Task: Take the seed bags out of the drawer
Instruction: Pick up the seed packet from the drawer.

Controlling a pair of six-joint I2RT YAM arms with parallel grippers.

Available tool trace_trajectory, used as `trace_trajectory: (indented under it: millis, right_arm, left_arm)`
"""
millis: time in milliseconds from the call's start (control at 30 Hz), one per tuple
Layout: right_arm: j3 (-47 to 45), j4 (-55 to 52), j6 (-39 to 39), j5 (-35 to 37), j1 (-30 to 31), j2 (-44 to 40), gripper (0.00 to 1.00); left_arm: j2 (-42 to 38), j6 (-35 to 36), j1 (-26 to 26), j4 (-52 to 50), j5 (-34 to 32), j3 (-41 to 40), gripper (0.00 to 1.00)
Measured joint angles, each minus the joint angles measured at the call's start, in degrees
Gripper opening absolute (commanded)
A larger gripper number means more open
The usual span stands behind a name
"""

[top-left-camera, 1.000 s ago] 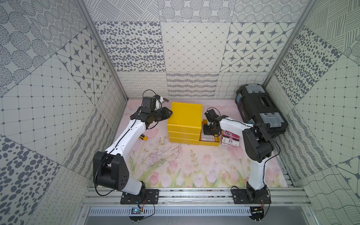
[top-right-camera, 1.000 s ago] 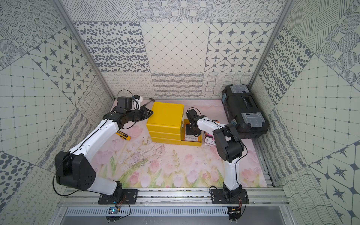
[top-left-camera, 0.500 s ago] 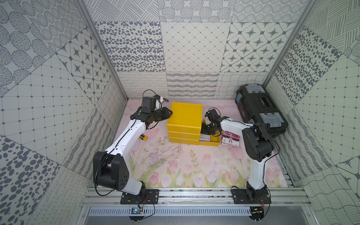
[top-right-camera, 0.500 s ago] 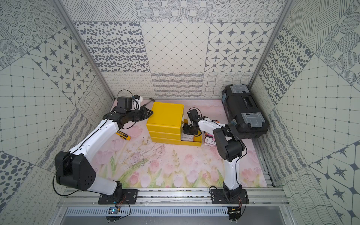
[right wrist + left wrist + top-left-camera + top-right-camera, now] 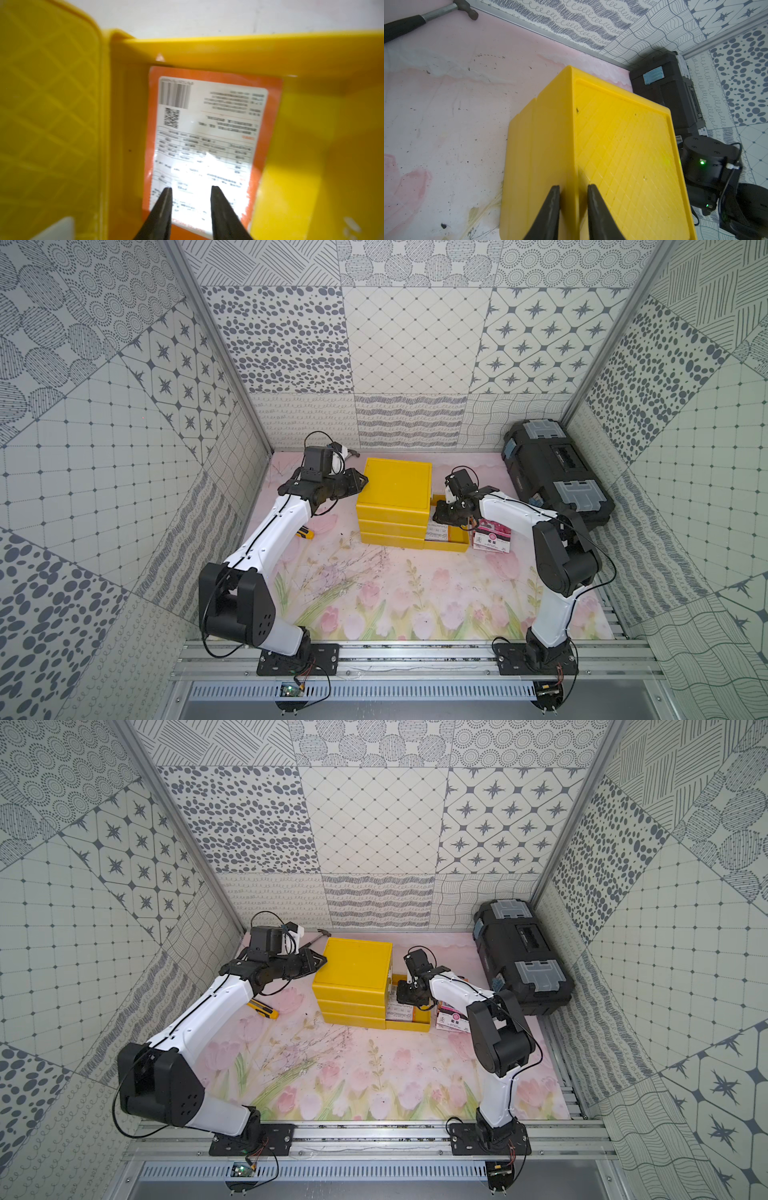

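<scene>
Pretty bright n even overall, soft white light from overhead, so in both top views there's only faint soft shadows on the floral mat (image 5: pixel 374 593). Wide-angle lens tho, the patterned walls (image 5: pixel 83 448) splay out twd the corners. Black toolbox (image 5: pixel 552 477) is dark but u still see the lids, handle n latches. Left wrist view is sharp on the yellow drawer unit (image 5: pixel 612 155), bg softer, w/ a green LED (image 5: pixel 702 162) glowing on the right arm (image 5: pixel 716 166). Right wrist view is the worst: smeary blur everywhere, seed bag (image 5: pixel 207 128) text unreadable, big blown-out glare patch on its glossy back, drawer (image 5: pixel 311 124) walls going orange-ish in the shaded corners.
</scene>
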Motion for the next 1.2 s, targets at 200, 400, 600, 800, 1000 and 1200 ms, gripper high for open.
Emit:
trace_trajectory:
  millis: [200, 400, 600, 800, 1000, 1200]
  right_arm:
    - [0.5, -2.9, 0.0, 5.8, 0.0, 0.0, 0.58]
    - [3.5, -3.4, 0.2, 7.8, 0.1, 2.1, 0.59]
    - [4.7, -3.6, 0.5, 8.5, 0.2, 5.3, 0.59]
    - [5.6, -3.9, 0.7, 9.0, 0.4, 7.1, 0.63]
    - [6.7, -3.9, 0.7, 9.4, 0.6, 8.1, 0.61]
    - [7.6, -3.5, 1.3, 9.8, 0.8, 9.1, 0.49]
  left_arm:
    - [0.0, 0.0, 0.0, 0.0, 0.0, 0.0, 0.25]
    - [0.0, 0.0, 0.0, 0.0, 0.0, 0.0, 0.25]
    - [0.0, -0.1, 0.0, 0.1, 0.0, -0.1, 0.25]
    - [0.0, -0.2, 0.0, 0.2, 0.0, -0.1, 0.25]
    - [0.0, -0.2, 0.0, 0.2, 0.0, -0.2, 0.25]
    - [0.0, -0.2, 0.0, 0.3, 0.0, -0.2, 0.25]
